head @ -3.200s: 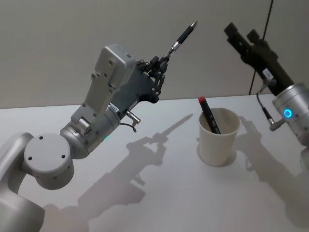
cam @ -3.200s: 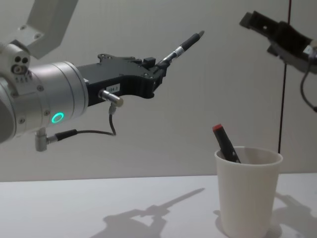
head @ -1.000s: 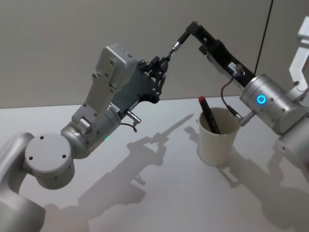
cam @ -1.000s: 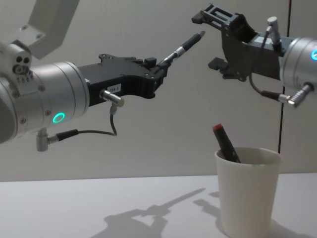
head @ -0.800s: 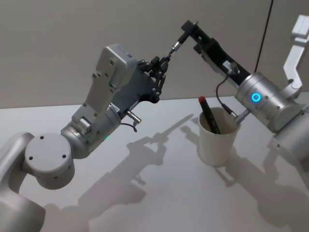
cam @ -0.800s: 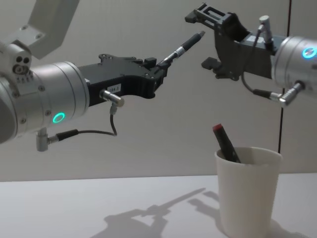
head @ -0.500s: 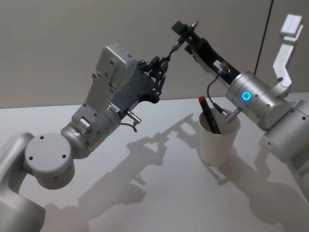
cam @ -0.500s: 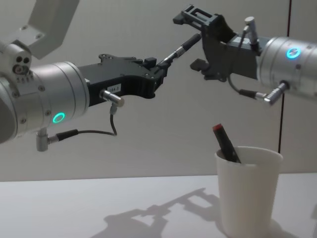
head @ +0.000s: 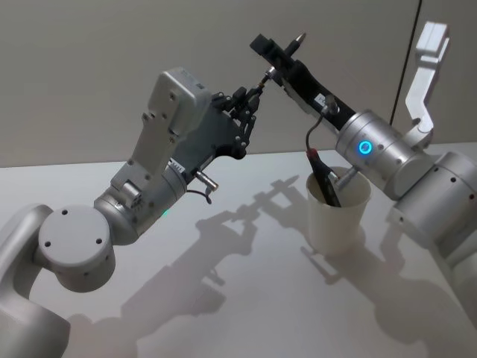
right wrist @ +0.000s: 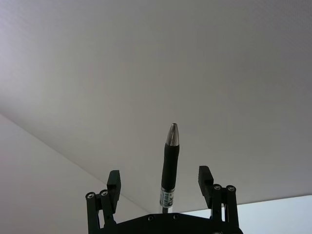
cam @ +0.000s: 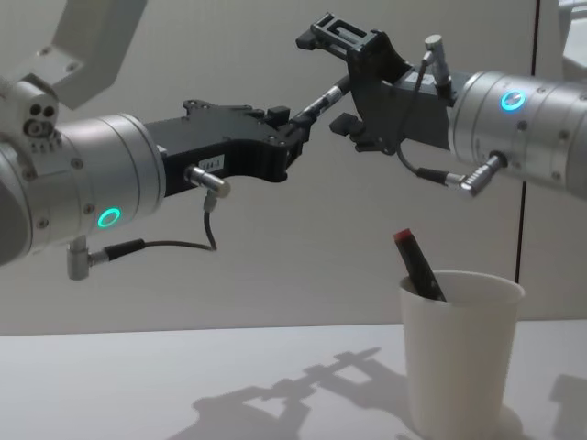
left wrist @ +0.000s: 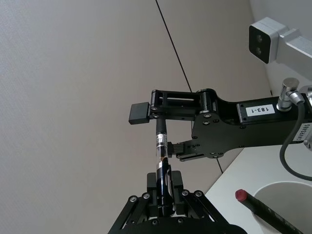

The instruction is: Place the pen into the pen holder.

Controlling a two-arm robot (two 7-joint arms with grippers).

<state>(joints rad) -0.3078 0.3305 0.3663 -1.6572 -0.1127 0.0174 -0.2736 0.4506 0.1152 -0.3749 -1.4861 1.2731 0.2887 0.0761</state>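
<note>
Left pincer (head: 250,101) grips pen (left wrist: 161,151) aloft; right pincer (right wrist: 162,184) wide, straddling pen above pen holder (head: 339,212).

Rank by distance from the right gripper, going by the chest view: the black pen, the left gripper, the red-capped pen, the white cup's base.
1. Black pen, between the right gripper's open fingers.
2. Left gripper, just left, holding it.
3. Red-capped pen, below, in the cup.
4. White cup base, lowest.

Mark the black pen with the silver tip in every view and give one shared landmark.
Head view: black pen, top centre, tip poking past the right gripper.
Chest view: pen upper centre, slanting up from the left gripper.
Left wrist view: pen mid-frame, pointing away.
Right wrist view: pen mid-frame.
Landmark: the right gripper's open fingers flanking it.
</note>
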